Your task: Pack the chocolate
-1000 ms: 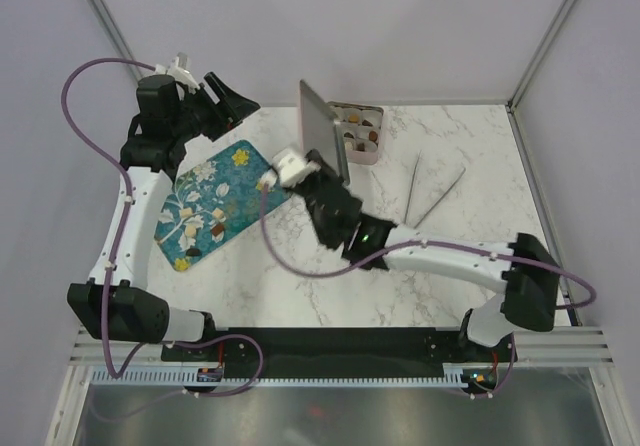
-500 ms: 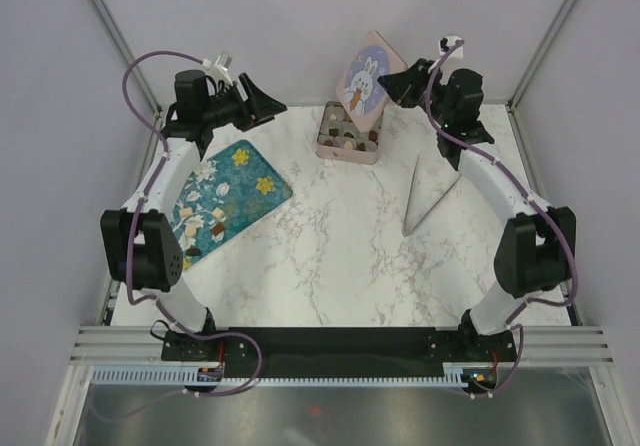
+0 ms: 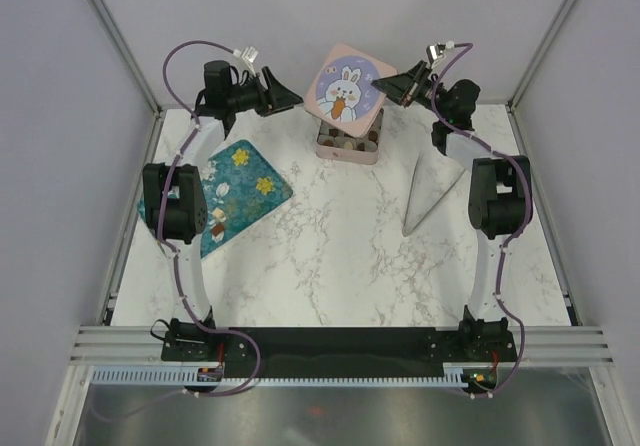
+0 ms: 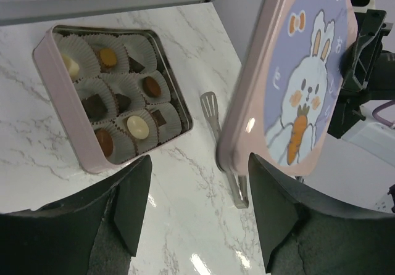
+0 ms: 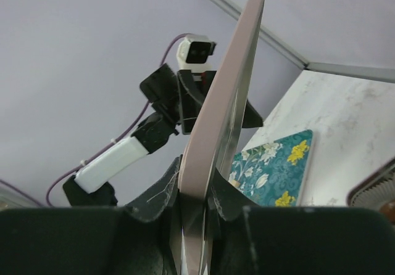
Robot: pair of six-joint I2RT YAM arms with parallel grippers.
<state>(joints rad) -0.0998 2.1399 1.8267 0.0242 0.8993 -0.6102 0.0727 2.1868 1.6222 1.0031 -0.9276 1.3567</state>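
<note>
Chocolate pieces [image 4: 137,127], brown ones plus a couple of whitish ones, are sitting in the paper cups [image 4: 73,44] of the pink tin [image 4: 65,111] at the back of the table, so my guess is the filling's done and this is the lid step. The right gripper [image 3: 385,85] has its jaws pinched on the right edge of the bunny lid [image 3: 347,89], which is up in the air right above the tin and tilted, not flat. So the tin is straight below the lid, and the right arm would need to level it and lower it. The left gripper [image 3: 290,96] hangs just left of the lid, jaws spread, holding nothing. Tongs [image 3: 425,191] lie off to the right, and the teal tray [image 3: 255,181] is on the left.
</note>
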